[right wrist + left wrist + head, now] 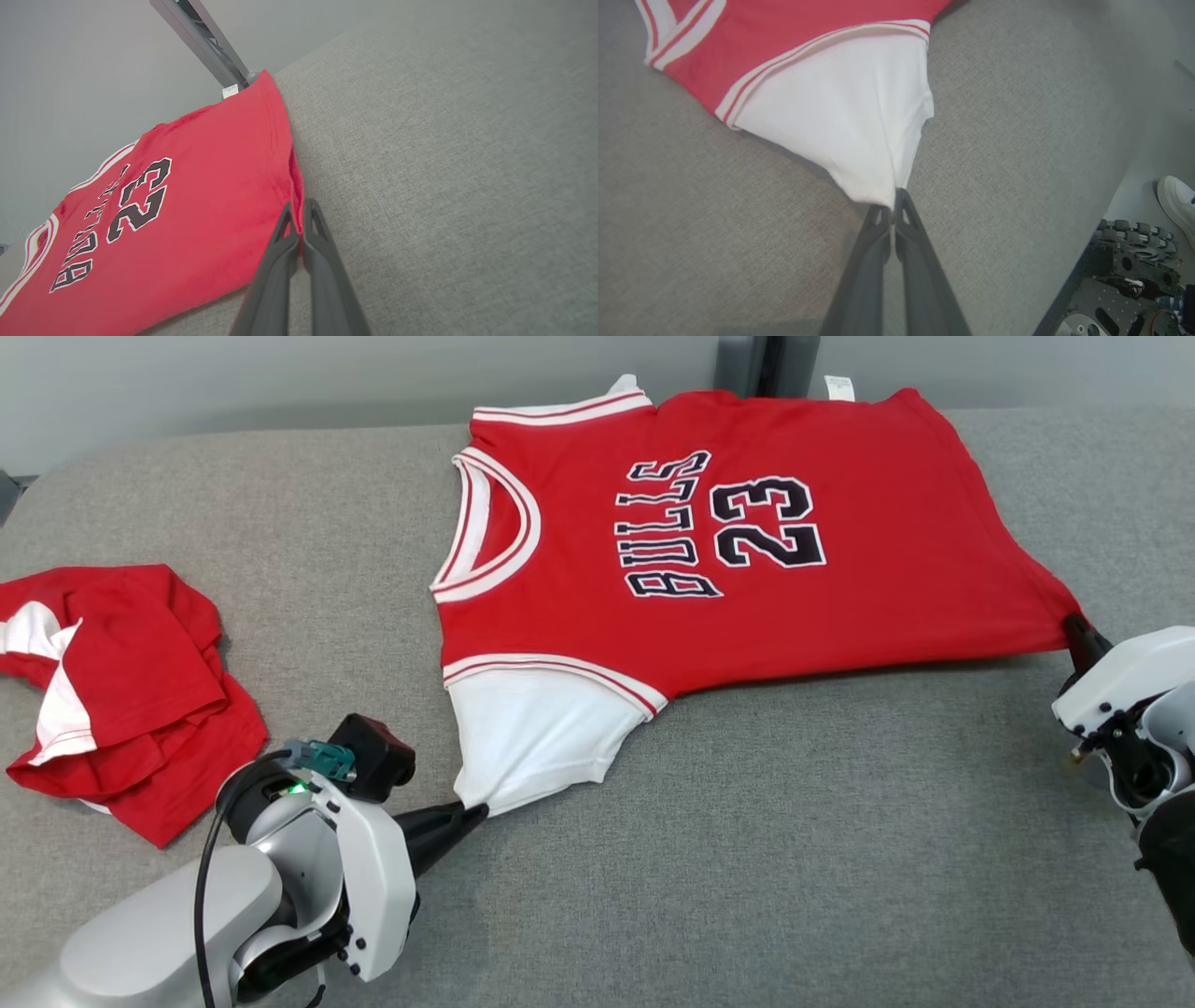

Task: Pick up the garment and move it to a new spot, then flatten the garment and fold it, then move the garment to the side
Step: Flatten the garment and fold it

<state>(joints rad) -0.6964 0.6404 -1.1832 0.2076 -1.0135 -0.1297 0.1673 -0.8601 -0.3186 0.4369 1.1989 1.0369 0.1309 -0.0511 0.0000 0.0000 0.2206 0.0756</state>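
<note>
Flatten step: left gripper (pixel 478 810) clamped on jersey (pixel 747 541) sleeve (pixel 532 737), right gripper (pixel 1075 627) on hem corner (pixel 1050 602). Next, probably: pull taut, lay flat.

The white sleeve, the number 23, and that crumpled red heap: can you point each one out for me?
White sleeve (pixel 840 116): left wrist view, middle of the white fabric.
Number 23 (pixel 767 521): head view, centre of the black print.
Crumpled red heap (pixel 154 700): head view, red fabric at its middle.
</note>
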